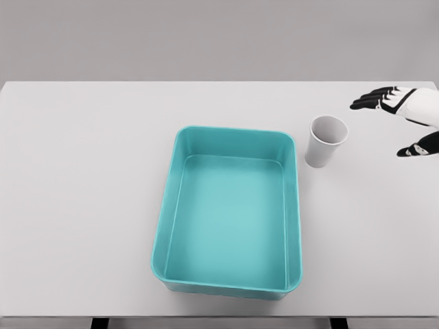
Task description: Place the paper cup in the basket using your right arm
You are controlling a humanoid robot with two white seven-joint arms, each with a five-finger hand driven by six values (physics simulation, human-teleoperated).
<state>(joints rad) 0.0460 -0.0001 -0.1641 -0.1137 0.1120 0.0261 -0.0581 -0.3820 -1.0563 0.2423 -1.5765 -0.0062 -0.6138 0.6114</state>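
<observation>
Right of the upright paper cup (326,140), the right hand (405,116) is spread; a fast approach could topple it.

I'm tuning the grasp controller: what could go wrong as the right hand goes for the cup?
The paper cup stands upright and light; the open right hand, coming from its far side, could tip it toward the basket. Carried low, the cup might catch the basket's near rim.
</observation>
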